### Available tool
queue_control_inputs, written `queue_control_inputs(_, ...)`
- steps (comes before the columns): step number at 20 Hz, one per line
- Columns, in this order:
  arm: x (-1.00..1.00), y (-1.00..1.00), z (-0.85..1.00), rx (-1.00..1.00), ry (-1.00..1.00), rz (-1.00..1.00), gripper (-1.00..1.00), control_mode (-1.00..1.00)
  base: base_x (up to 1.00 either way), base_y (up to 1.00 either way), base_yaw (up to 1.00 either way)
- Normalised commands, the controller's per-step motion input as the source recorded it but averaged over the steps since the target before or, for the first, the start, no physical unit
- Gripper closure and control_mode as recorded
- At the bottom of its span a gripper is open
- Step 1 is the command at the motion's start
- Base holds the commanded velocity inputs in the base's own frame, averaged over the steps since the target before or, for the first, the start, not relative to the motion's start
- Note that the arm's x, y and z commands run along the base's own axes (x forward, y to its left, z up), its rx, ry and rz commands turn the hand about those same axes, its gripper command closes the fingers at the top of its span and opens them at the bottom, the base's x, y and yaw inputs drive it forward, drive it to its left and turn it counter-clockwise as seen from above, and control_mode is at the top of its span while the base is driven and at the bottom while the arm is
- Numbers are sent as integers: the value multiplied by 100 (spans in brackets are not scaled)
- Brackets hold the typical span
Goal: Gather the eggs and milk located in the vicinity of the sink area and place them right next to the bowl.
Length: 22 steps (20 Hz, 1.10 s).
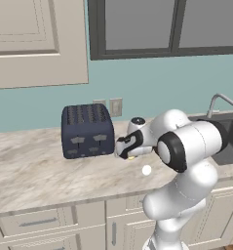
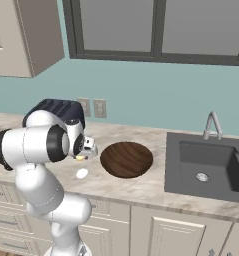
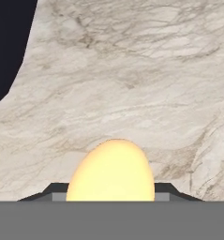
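My gripper (image 1: 130, 156) is shut on the pale yellow egg (image 1: 132, 157), low over the counter just right of the toaster. In the hand view that egg (image 3: 111, 171) sits between my two dark fingertips (image 3: 51, 191) above the marble. The white egg (image 1: 146, 170) lies on the counter a little in front of my hand. From the right base view, the yellow egg (image 2: 80, 158) in my gripper (image 2: 81, 156) and the white egg (image 2: 82, 173) are both left of the brown wooden bowl (image 2: 126, 159). The sink (image 2: 206, 167) lies to the bowl's right. The milk is out of view.
A dark blue toaster (image 1: 87, 130) stands on the marble counter (image 1: 35, 166) against the wall, close to my hand's left. The chrome faucet (image 2: 211, 125) rises behind the sink. Wall outlets (image 2: 99, 108) sit behind the bowl. Cabinet drawers (image 1: 40, 224) run below the counter edge.
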Motion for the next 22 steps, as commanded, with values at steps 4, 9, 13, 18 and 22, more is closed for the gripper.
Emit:
queue_control_inputs(4, 0, -20, 13, -4, 0, 3, 100, -100, 0, 0, 0)
queue_control_inputs(9, 0, -11, 12, -2, 0, 0, 100, -100, 0, 0, 0)
queue_control_inputs(13, 0, 0, 8, 0, 0, -4, 100, -100, 0, 0, 0)
queue_control_inputs(18, 0, 0, 9, 0, 0, -4, 100, -100, 0, 0, 0)
queue_control_inputs(22, 0, 0, 14, 0, 3, 0, 100, -100, 0, 0, 0)
